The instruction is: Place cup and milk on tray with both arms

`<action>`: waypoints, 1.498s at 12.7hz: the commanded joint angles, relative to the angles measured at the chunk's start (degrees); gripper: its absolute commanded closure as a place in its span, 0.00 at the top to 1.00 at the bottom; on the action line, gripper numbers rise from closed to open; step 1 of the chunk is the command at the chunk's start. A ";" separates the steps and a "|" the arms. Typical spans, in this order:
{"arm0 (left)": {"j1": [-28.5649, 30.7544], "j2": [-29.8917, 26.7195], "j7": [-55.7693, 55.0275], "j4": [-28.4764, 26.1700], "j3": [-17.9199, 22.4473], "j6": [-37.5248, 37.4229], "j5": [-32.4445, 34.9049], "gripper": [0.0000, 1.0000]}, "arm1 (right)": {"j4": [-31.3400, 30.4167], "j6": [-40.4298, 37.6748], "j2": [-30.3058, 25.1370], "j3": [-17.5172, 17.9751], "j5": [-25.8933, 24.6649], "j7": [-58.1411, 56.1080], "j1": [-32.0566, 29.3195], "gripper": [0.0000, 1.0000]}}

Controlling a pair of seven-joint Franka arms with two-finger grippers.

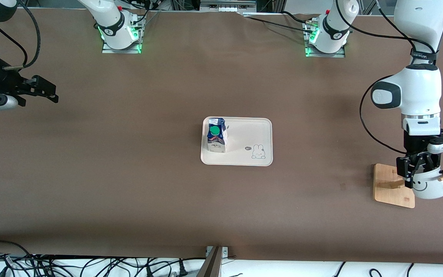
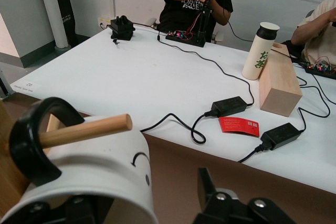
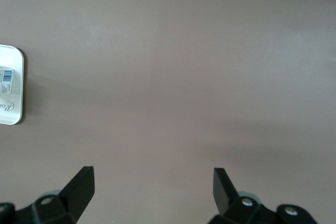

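Cup (image 1: 431,187) seemingly about to be pinched by left end effector (image 1: 417,169); right end effector (image 1: 46,92) spread, empty.

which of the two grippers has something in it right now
Neither yet: the left gripper is still closing on the cup at the wooden rack. The right gripper hangs open over bare table.
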 commanded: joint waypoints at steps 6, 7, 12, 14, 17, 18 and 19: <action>-0.49 -0.56 0.71 -1.02 0.11 -0.19 -1.03 0.00 | 0.90 -0.16 1.06 0.19 -0.69 0.68 -0.52 1.00; -0.49 -0.56 0.45 -0.93 0.10 -0.19 -1.11 0.00 | 0.90 -0.59 0.88 -0.42 -0.87 0.50 -0.52 1.00; -1.28 -2.75 0.45 -2.51 -1.64 -0.27 -1.38 0.00 | 2.74 -2.35 1.06 -2.97 -1.92 0.85 -0.43 1.00; -2.50 -4.94 0.36 -3.21 -1.83 -2.45 -1.47 0.00 | 2.92 -2.35 0.53 -2.44 -2.10 2.68 -0.17 1.00; -2.69 -9.42 0.36 -4.17 -1.83 -8.25 -1.47 0.00 | 4.42 -2.70 0.62 -2.18 -2.01 4.63 0.18 1.00; -2.69 -10.92 0.36 -4.35 -1.74 -9.92 -1.47 0.00 | 4.42 -3.14 0.53 -1.83 -1.92 4.80 0.36 1.00; -2.77 -12.24 1.05 -4.36 -1.74 -13.16 -0.86 0.00 | 4.42 -3.06 0.62 -1.65 -1.92 4.81 0.36 1.00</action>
